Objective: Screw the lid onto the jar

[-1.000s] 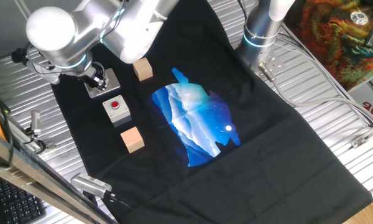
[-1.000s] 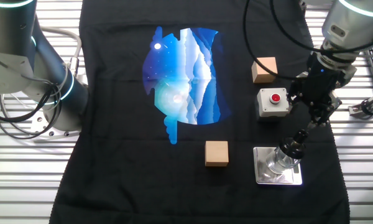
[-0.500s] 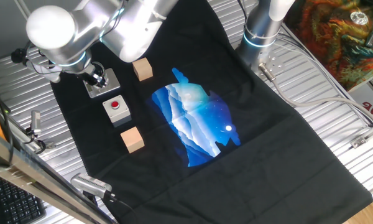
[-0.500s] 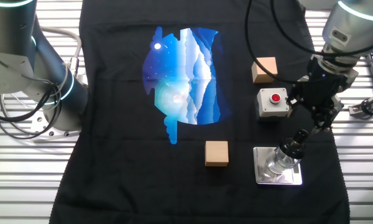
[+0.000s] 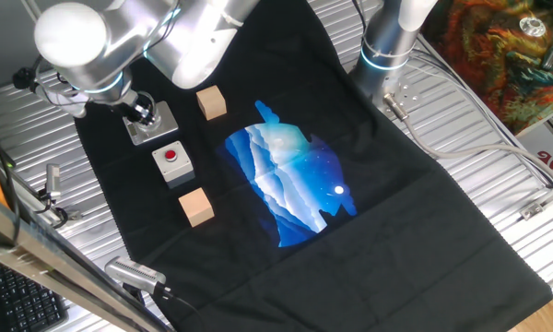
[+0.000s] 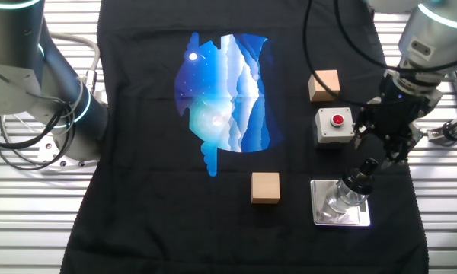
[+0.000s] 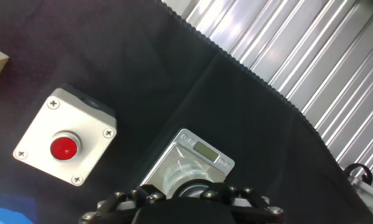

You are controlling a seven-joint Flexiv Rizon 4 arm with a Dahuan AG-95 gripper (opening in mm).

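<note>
At the far right edge of the black cloth (image 6: 145, 221), as the other fixed view shows it, the jar (image 6: 340, 199) stands upright on its grey square base plate (image 6: 340, 215), long axis vertical and mouth facing up. The lid (image 6: 359, 175) sits on top of the jar, flat face up, and the pincer (image 6: 363, 173) reaches down at a slant from the upper right, its fingertips open and clear of the lid. In one fixed view the same jar (image 5: 144, 118) is partly hidden under the arm's big silver joint (image 5: 71, 41), so the gap to the lid cannot be read there. The hand view shows the base plate (image 7: 199, 155) and the pale jar body below the dark fingers (image 7: 143, 199); the lid itself is mostly covered by them.

Compared with a second ago, the arm's wrist has shifted slightly down in the other fixed view, while the fingertips stay clear of the lid and the jar has not moved on the surface.

Just beside the jar stands the grey box with a red button (image 6: 334, 126). One wooden cube (image 6: 324, 84) lies beyond the box, and a second wooden cube (image 6: 265, 187) lies near the jar, towards the blue print (image 6: 225, 87). Whether the jar holds anything cannot be told.
</note>
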